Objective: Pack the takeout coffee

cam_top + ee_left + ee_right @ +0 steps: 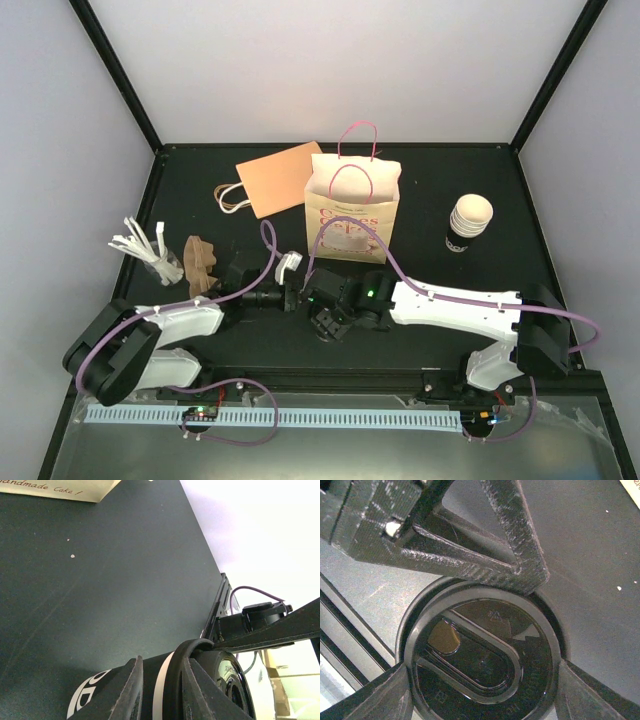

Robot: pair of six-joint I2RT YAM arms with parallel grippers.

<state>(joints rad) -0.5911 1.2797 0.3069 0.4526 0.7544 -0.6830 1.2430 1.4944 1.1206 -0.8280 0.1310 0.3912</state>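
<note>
Takeout coffee: the takeout coffee (97,696), dark-walled with white lettering, a pale band and a black lid (485,647), is sitting between the two grippers at the middle of the table (445,268). Whether its base is resting on the table I cannot tell.
Right jaws: the right gripper (484,677) is hanging over the cup and grasping it by the lid, with one finger pressing on each side of the rim.
Left jaws: the left gripper (161,667), turned on its side, is straddling the lid's rim, one finger lying along the cup wall and the other over the lid's edge. Whether it is pinching or only touching, I cannot tell.
Long axis: it is looking upright, lid uppermost, in line with the right fingers.
Bag's bearing: the paper bag (352,222) is standing just beyond the grippers, away from the arm bases, its mouth gaping upward and its pink handles raised.
Nearer arm: both are at the cup. The right one is holding from above, so I judge it better placed for lifting the cup over and lowering it in, and the left would be needing to let go first.
Right wrist alone: it is showing the lid's face, the sip opening and the left finger's tip touching the rim.
Left wrist alone: it is showing the cup's side and a printed corner of the bag.
Top view alone: it is showing where the bag stands, and a stack of nested cream-white cups (468,222) standing well apart on the right. The grippers are hiding the lidded cup there.
</note>
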